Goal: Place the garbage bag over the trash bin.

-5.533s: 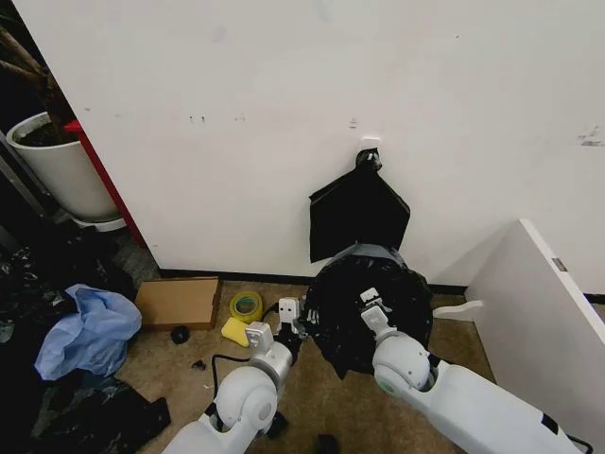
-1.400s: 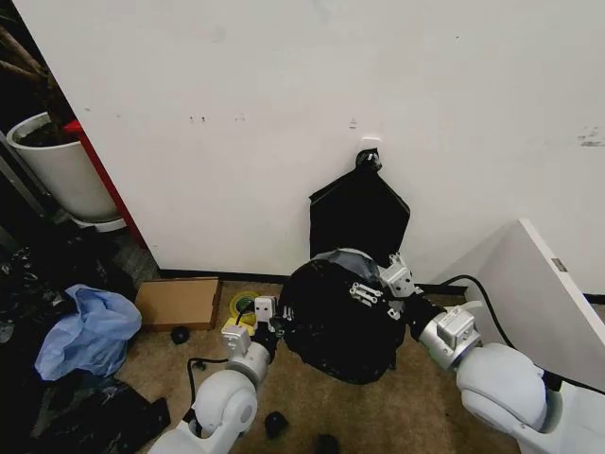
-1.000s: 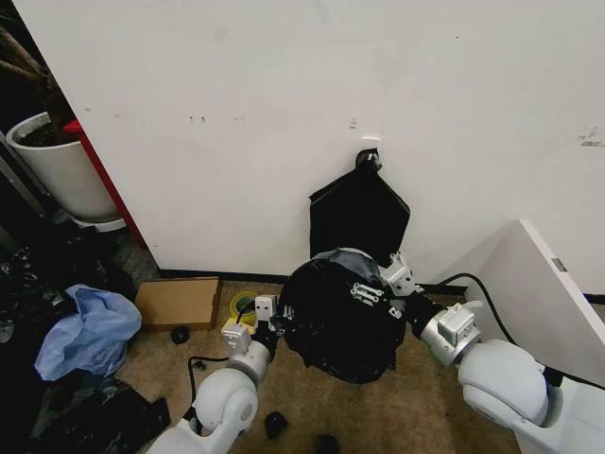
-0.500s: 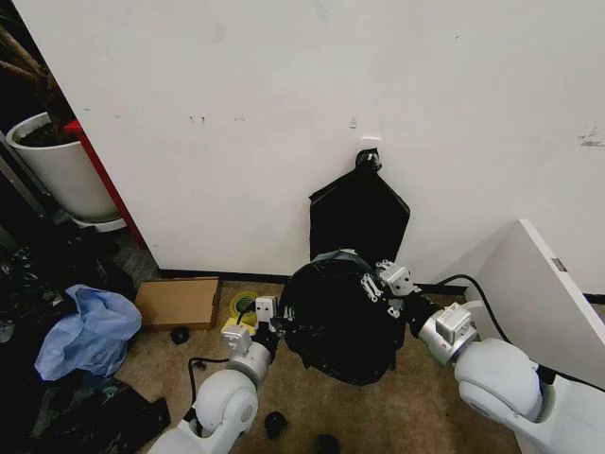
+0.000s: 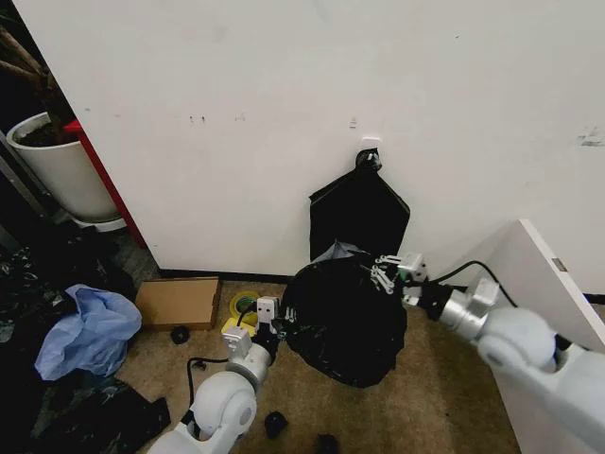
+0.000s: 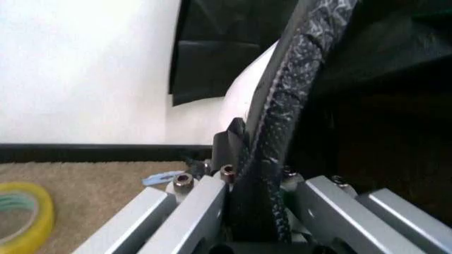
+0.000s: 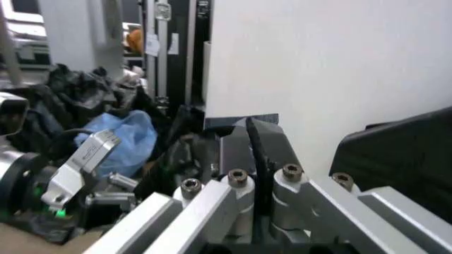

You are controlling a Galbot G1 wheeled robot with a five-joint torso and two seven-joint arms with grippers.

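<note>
Left gripper (image 5: 274, 320): clamped on the near-left edge of the garbage bag (image 5: 340, 317). Garbage bag: draped over the trash bin (image 6: 253, 71) on the floor by the wall. Right gripper (image 5: 388, 272): pinched shut on the bag's far-right edge.

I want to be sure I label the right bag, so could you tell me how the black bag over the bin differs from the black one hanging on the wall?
The garbage bag is glossy, crinkled and bulging, draped over the trash bin on the floor; the wall bag is flat and matte, hanging from a hook. The left gripper and right gripper both pinch the garbage bag; nothing touches the wall bag. Both are black plastic.
</note>
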